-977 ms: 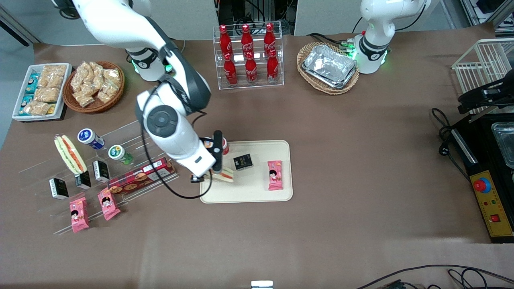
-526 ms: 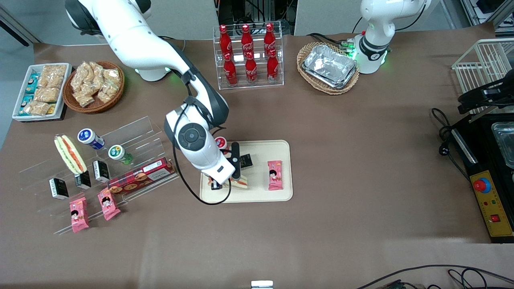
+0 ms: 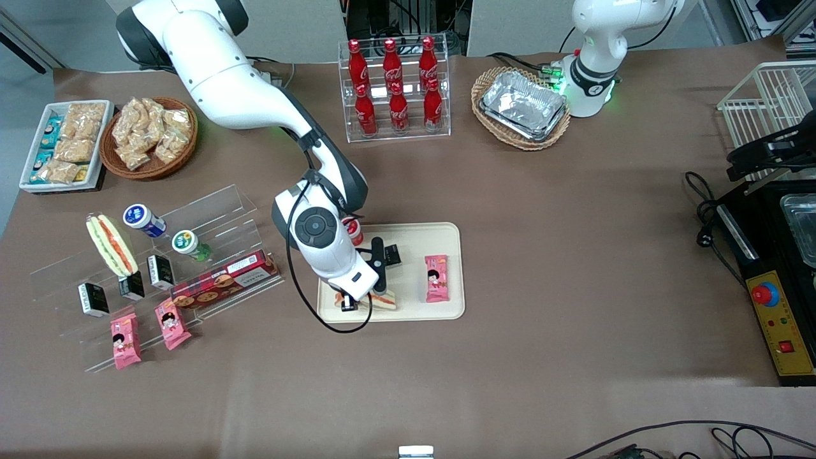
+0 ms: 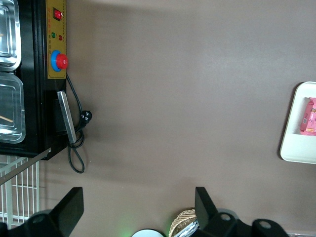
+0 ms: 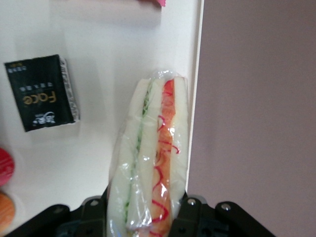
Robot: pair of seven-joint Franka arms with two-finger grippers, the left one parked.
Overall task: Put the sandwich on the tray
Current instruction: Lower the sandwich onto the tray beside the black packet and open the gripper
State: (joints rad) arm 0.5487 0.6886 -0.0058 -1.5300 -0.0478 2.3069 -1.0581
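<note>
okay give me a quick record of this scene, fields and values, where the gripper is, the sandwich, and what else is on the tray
gripper: over the tray's front-camera edge, shut on the sandwich
sandwich: clear-wrapped wedge, held edge-up, at the tray's rim
tray: cream-beige, flat on the brown table
also on tray: black box, pink snack packet
second sandwich: on the clear display stand, toward the working arm's end

Robot lab staged as snack shop: cola bottles (image 3: 395,86) on acrylic display shelves (image 3: 146,255).

The brown table (image 3: 542,223) carries the tray (image 3: 446,239) at its middle. Toward the working arm's end are a clear stand (image 3: 217,204), a snack basket (image 3: 116,167) and a white tray (image 3: 27,172). A bottle rack (image 3: 395,131) and a foil basket (image 3: 486,80) stand farther back. A black machine (image 3: 774,319) sits toward the parked arm's end. The gripper (image 3: 366,302) clasps the sandwich (image 3: 386,301) at the tray's near edge.
</note>
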